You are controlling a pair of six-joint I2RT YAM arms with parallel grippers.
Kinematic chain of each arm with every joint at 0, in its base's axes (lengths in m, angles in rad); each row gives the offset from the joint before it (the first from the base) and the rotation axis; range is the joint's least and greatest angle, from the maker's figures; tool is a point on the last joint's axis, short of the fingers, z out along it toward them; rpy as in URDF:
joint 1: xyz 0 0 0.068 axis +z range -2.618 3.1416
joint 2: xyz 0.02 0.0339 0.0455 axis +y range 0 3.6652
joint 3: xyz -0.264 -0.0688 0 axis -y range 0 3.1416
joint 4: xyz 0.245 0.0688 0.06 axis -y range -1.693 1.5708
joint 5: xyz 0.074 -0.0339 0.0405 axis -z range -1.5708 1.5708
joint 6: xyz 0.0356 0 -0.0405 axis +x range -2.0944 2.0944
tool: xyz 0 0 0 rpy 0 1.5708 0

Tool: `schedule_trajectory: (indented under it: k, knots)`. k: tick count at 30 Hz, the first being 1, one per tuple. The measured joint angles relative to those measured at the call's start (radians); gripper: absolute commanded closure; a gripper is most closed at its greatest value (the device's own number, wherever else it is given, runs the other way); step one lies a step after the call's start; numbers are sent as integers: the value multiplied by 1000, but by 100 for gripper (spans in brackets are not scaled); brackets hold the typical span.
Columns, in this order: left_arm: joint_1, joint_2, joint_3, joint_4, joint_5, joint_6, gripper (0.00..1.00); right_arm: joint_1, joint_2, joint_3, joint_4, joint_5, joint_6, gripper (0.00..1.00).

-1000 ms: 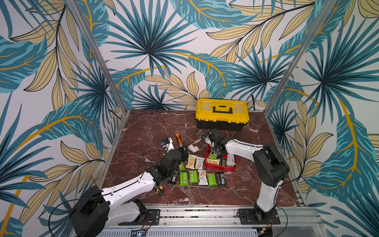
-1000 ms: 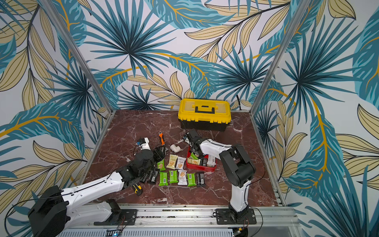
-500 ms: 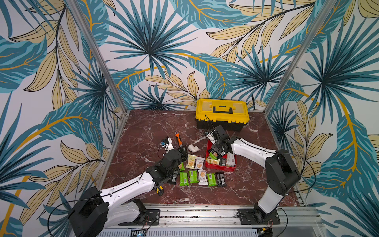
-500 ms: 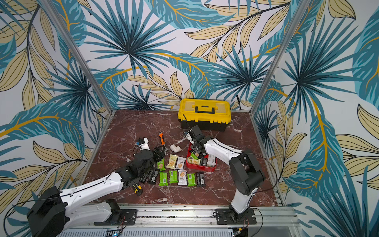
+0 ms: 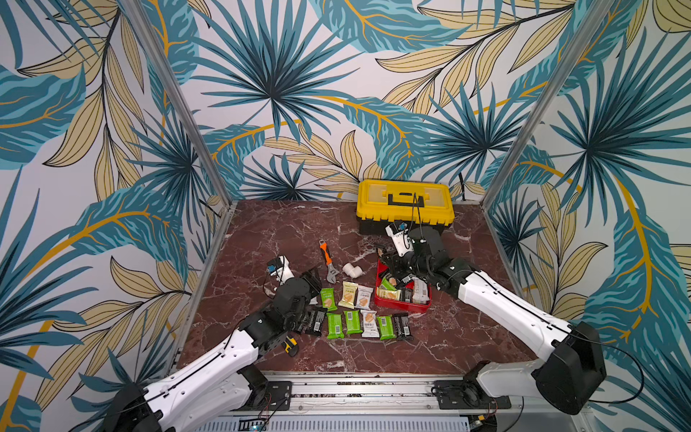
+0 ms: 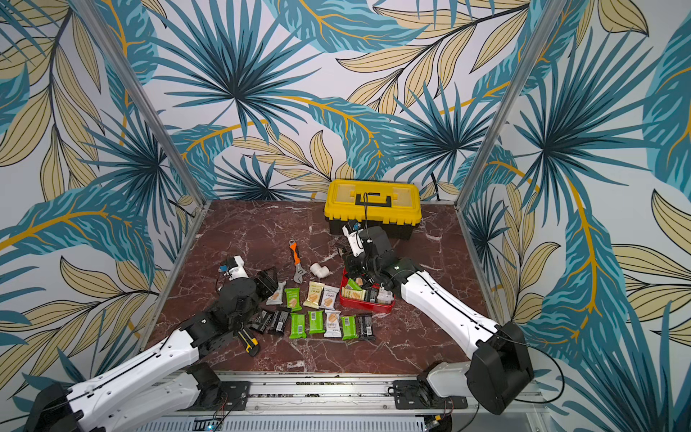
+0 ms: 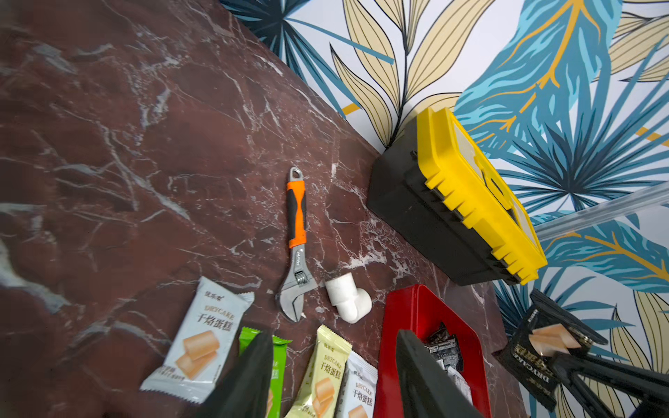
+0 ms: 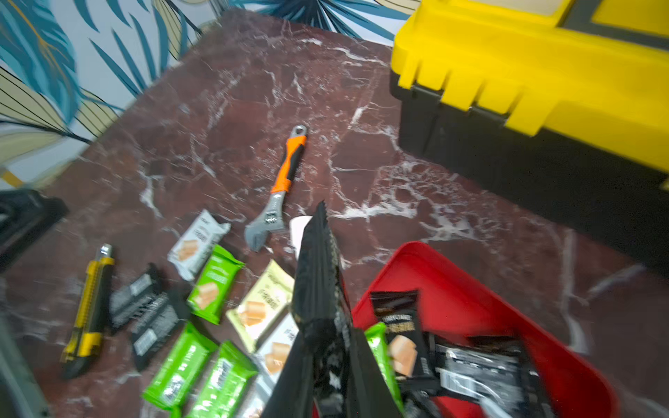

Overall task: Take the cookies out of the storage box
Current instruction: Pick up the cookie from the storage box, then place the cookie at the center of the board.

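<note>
The right gripper (image 5: 389, 262) has come up out of the red storage tray (image 5: 404, 308), where it was down among the packets a second ago, and its arm has swung its elbow outward. Its fingers are now pinched nearly shut on a black cookie packet (image 7: 543, 343), held in the air near the tray's far side. I judge that one more cookie is out and only needs carrying to the laid-out packets (image 5: 351, 321), which lie in two rows on the marble table (image 5: 284, 232) just beside the tray, toward the left arm. The left gripper (image 7: 333, 338) has drawn back to the left: it hovers about half open over the rows, holding nothing. Only the left wrist view shows the held packet's face, with its printed biscuit, clear of the tray wall. The right wrist view gives it edge-on (image 8: 318, 275) but looks down into the tray (image 8: 452, 275), where a green packet (image 8: 376, 343) and several black ones (image 8: 481, 372) remain, so the job is unfinished. Both top views are too small to make out the grip.
</note>
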Motion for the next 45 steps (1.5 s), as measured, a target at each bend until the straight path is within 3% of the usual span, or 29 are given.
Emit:
schedule_trajectory:
  k: [4,8,14,20,33,45]
  knots:
    - [17,-115,0,-157,-48,-39,43,64,41,-56,142,-52,240,90]
    - [21,-249,0,-362,-122,-94,44,169,180,-16,284,-85,443,90]
    - [24,-409,7,-573,-204,-98,43,319,412,145,390,-78,647,90]
    - [26,-462,32,-712,-241,-101,43,400,617,337,433,-56,780,90]
    - [26,-484,32,-785,-246,-109,42,426,929,597,395,-38,898,87]
    - [26,-481,25,-725,-209,-74,33,426,992,694,198,6,841,62]
